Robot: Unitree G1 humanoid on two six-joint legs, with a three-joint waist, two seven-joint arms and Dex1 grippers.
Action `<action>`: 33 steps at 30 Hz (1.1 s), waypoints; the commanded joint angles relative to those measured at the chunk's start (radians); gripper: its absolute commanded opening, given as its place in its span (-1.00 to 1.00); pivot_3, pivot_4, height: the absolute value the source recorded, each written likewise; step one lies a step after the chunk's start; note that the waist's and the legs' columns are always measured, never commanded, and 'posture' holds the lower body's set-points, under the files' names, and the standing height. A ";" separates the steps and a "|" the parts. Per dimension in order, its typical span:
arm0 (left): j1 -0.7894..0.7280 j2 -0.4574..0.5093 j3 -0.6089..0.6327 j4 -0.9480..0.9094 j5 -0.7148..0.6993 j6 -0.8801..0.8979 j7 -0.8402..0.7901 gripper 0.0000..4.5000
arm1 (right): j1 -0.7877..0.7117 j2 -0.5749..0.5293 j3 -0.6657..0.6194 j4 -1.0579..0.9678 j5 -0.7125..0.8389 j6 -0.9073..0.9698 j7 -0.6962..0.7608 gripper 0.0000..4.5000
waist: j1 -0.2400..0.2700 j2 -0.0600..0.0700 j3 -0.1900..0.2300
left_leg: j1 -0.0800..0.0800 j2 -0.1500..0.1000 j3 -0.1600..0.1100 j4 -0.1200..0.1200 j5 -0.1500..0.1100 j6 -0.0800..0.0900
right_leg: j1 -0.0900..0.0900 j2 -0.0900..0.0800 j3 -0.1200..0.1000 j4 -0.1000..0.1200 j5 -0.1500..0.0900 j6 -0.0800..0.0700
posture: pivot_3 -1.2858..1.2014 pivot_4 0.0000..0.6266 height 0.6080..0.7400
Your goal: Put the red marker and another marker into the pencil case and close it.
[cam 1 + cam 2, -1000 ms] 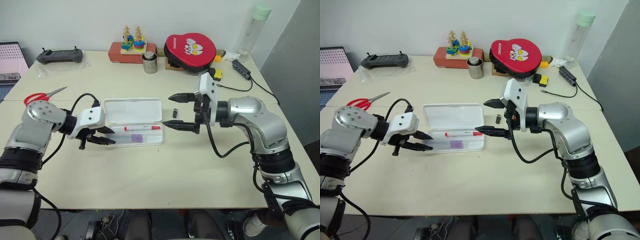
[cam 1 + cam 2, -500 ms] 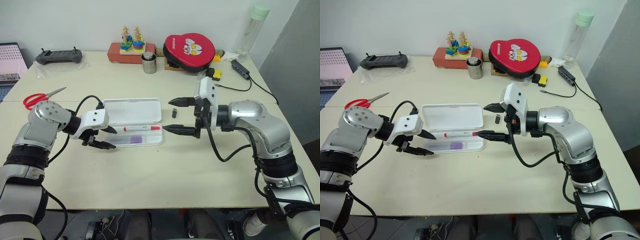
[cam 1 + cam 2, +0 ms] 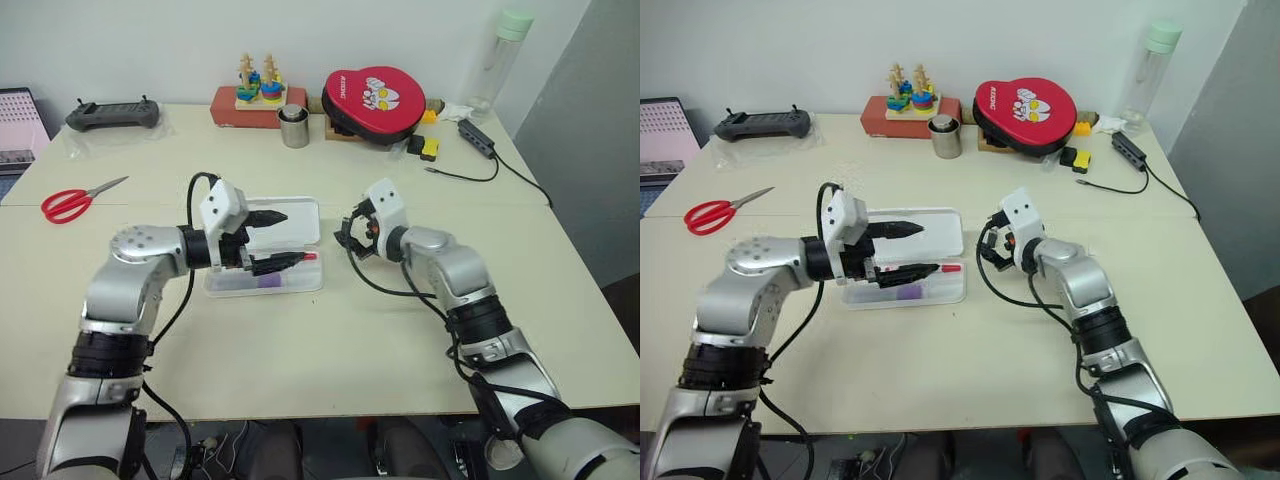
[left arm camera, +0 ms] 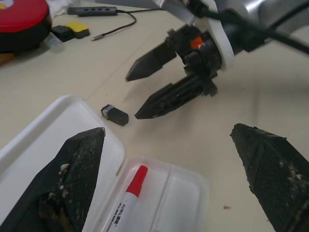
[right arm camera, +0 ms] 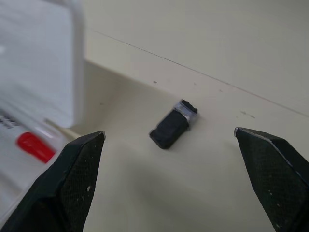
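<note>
The white pencil case [image 3: 314, 282] lies open on the table, its lid [image 3: 303, 212] flat behind the tray. The red marker [image 4: 130, 186] rests in the tray, red cap [image 3: 310, 256] toward the right end. A small purple block lies in the front compartment. My left gripper [image 3: 285, 240] hovers open over the tray, one finger above the lid, one above the red marker, holding nothing. My right gripper [image 3: 350, 238] is open just past the case's right end, fingers either side of a small black stub [image 5: 173, 124] on the table.
Red-handled scissors [image 3: 70, 201] lie at the far left. At the back stand a black controller [image 3: 110, 113], a wooden stacking toy [image 3: 255, 85], a metal cup [image 3: 294, 127], a red pad [image 3: 375, 97], a bottle [image 3: 500, 55] and a cable [image 3: 480, 170].
My left gripper opened and swung right, from beside the case's left end to over the tray. My right gripper dropped and closed in on the black stub. The camera view also shifted.
</note>
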 commanded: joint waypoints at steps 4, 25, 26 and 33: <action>0.023 -0.060 0.016 -0.117 -0.006 0.044 0.170 0.99 | -0.098 0.077 -0.057 0.176 -0.034 -0.143 -0.127 1.00 | -0.001 0.000 0.000 | 0.001 0.000 0.001 0.000 0.000 0.000 | 0.001 0.000 0.001 -0.001 0.001 0.001 | 0.03 -0.52 1.00; 0.054 -0.048 0.035 -0.165 -0.051 0.071 0.228 1.00 | -0.133 0.050 -0.031 0.299 -0.098 -0.322 -0.055 -0.88 | -0.002 0.000 0.000 | 0.002 -0.001 0.001 0.000 0.000 0.000 | 0.001 0.000 0.001 -0.001 0.001 0.001 | 0.03 -0.52 1.00; 0.061 -0.040 0.043 -0.173 -0.063 0.077 0.222 1.00 | -0.126 0.036 -0.010 0.271 -0.110 -0.339 -0.026 -0.88 | -0.002 0.000 0.000 | 0.001 -0.001 0.001 0.000 0.000 0.000 | 0.001 0.000 0.001 -0.001 0.001 0.001 | 0.03 -0.52 1.00; 0.197 0.079 0.141 -0.202 -0.120 0.051 0.117 1.00 | -0.007 -0.150 0.144 -0.069 -0.064 -0.339 0.423 -0.88 | -0.010 0.000 0.000 | 0.002 -0.001 0.001 -0.001 0.000 0.000 | 0.001 -0.001 0.001 -0.002 0.001 0.001 | 0.03 -0.52 1.00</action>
